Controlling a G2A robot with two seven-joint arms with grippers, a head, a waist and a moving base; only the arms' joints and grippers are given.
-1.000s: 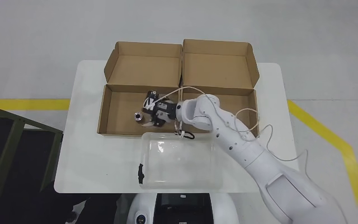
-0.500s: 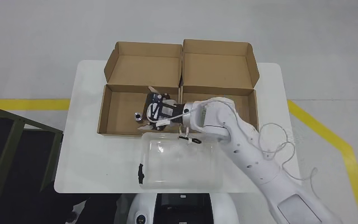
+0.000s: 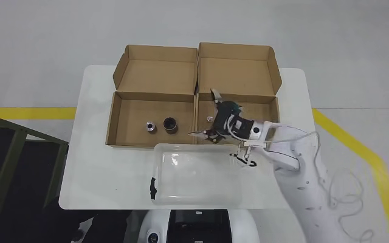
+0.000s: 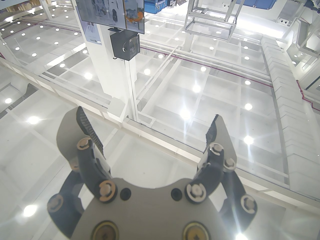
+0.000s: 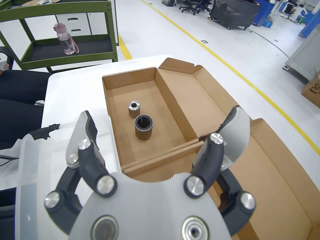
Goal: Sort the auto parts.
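Right hand (image 3: 203, 113) hangs over the right box (image 3: 265, 115), close to the wall it shares with the left box (image 3: 129, 124). Its jaws stand wide apart and hold nothing. My left hand (image 4: 148, 115) is turned up toward the ceiling, also spread wide and empty.

Parts located: both stand upright on the floor of the left box. One is a dark sleeve (image 5: 143, 127) with an open bore. The other is a small silver cylinder (image 5: 134, 108) with a narrow hole in its top face. They stand just beside each other, not touching as far as I can tell. A clear tub (image 3: 194, 176) sits on the worktop (image 3: 91, 152) in front of both boxes.

Handling assessment: both parts look like machined metal, so I judge them rigid, dense for their bulk and not fragile. The smooth round walls are likely to slip or roll if pinched off-centre. The recommended hold is across the outer wall at mid-height, with the jaws square to the axis. One pad should come down through the gap between the two parts, or the neighbour may be knocked over.
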